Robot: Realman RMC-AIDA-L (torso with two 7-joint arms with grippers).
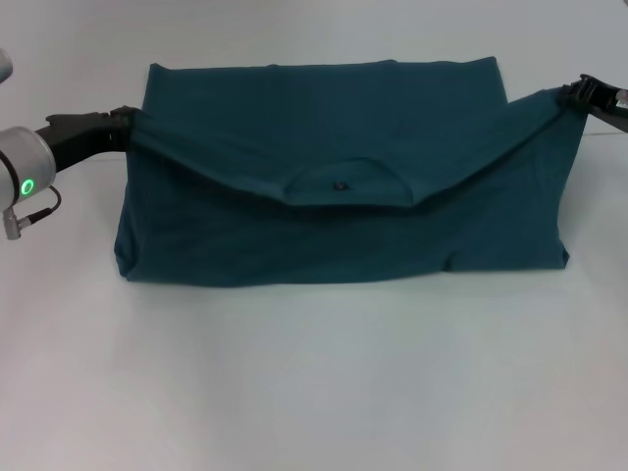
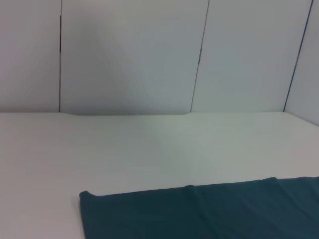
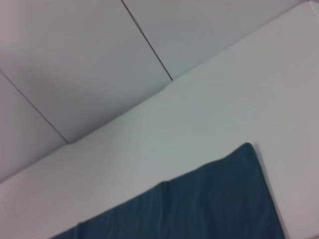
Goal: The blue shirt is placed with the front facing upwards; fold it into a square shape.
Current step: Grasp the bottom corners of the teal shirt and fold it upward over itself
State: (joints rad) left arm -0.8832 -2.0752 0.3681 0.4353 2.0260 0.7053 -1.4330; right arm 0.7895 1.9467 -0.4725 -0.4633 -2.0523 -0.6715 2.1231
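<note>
Hidden: chest lettering folded under.
Blue shirt [image 1: 334, 186]: on white table [image 1: 314, 373], stretched between both grippers, long axis left–right, collar in the middle.
Left gripper [image 1: 126, 126]: pinching shirt's left edge.
Right gripper [image 1: 574, 93]: pinching right edge.

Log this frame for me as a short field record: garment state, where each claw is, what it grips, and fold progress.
garment: the blue shirt, lying on the white table, plain side up, neck label showing at the collar
left claw: at the shirt's left edge, pinching a corner of fabric
right claw: at the shirt's right edge, pinching a corner of fabric
fabric between claws: folded layer sags in a V toward the collar
fold progress: wide rectangle, not yet a square
lettering: not visible
</note>
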